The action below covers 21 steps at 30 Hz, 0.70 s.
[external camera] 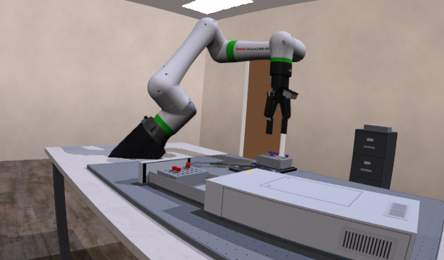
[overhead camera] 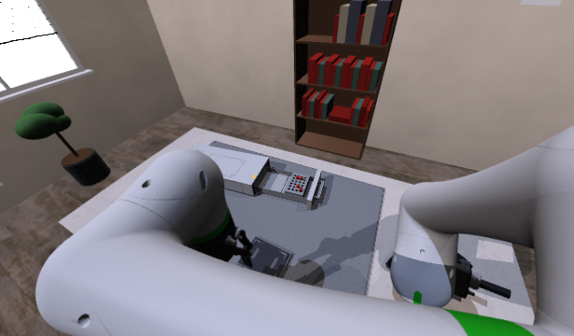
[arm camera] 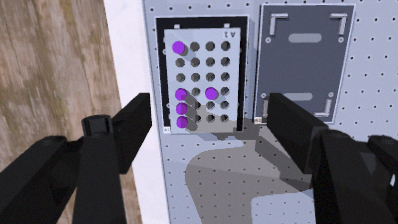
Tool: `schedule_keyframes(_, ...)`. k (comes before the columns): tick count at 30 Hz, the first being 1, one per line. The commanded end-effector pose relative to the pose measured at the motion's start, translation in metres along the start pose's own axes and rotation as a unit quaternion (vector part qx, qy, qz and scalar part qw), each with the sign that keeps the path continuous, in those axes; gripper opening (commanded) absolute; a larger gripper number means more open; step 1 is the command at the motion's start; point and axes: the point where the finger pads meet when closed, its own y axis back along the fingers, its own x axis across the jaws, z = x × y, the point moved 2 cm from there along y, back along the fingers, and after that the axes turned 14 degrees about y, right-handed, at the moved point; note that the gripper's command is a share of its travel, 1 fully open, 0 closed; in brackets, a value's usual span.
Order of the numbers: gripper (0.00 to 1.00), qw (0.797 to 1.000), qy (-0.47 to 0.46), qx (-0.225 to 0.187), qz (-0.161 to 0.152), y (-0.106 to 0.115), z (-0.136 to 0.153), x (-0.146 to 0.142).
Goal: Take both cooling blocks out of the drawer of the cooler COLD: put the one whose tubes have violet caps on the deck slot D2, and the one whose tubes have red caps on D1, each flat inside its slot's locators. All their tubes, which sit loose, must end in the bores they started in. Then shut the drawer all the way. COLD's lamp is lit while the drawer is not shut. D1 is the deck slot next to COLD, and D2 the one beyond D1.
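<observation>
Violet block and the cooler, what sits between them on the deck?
An unfilled deck slot with corner locators, right beside the violet block in the wrist view. The cooler is out of that view.

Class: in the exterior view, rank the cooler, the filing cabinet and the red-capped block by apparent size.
1. Cooler COLD, largest, though nearest the camera.
2. Filing cabinet, farther away.
3. Red-capped cooling block, smallest.
</observation>
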Motion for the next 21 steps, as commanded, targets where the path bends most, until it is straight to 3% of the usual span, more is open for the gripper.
schedule_keyframes(1, 0.66, 1.000, -0.016, 0.000, 0.000, 0.000, 0.001, 0.005)
schedule_keyframes(21, 0.66, 0.967, -0.253, 0.000, 0.000, 0.001, 0.011, 0.084)
